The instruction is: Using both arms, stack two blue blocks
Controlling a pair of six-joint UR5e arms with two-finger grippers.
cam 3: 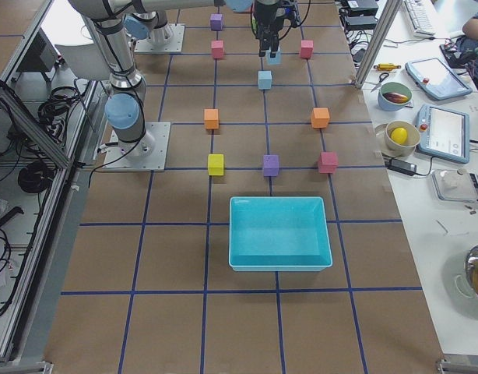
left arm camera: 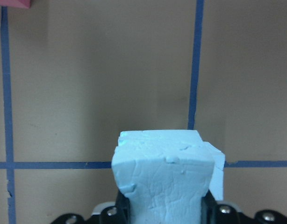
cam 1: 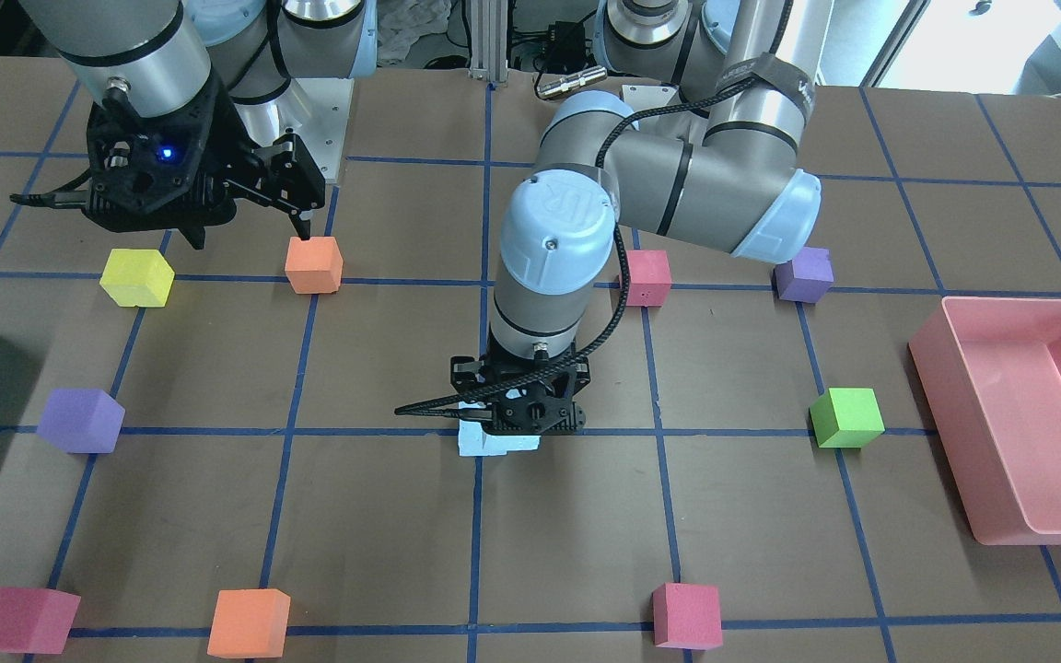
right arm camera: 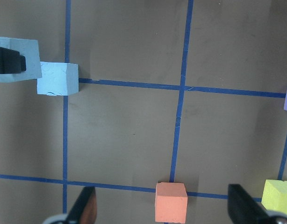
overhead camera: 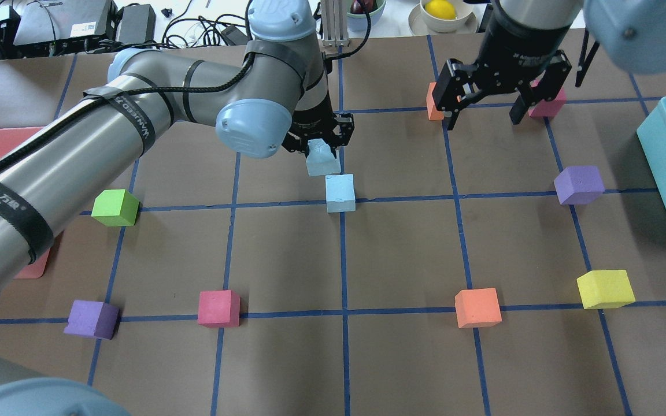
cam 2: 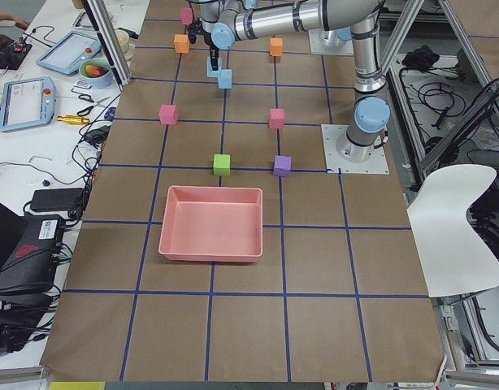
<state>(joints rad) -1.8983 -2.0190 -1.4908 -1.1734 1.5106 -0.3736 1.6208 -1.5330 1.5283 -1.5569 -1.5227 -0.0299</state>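
My left gripper (overhead camera: 321,145) is shut on one pale blue block (overhead camera: 322,163) and holds it well above the table. The second blue block (overhead camera: 340,193) rests on the table at a grid crossing, right beside and below the held one. In the left wrist view the held block (left arm camera: 162,172) fills the jaws and the other block (left arm camera: 218,172) peeks out behind it on the right. My right gripper (overhead camera: 485,118) is open and empty, hovering far off. Its fingers (right arm camera: 87,207) frame an orange cube.
A teal bin (overhead camera: 665,173) stands at the right, a pink bin (cam 1: 954,424) on the other side. Loose cubes lie around: green (overhead camera: 115,207), purple (overhead camera: 578,185), yellow (overhead camera: 605,289), orange (overhead camera: 477,307), pink (overhead camera: 218,308), purple (overhead camera: 91,319).
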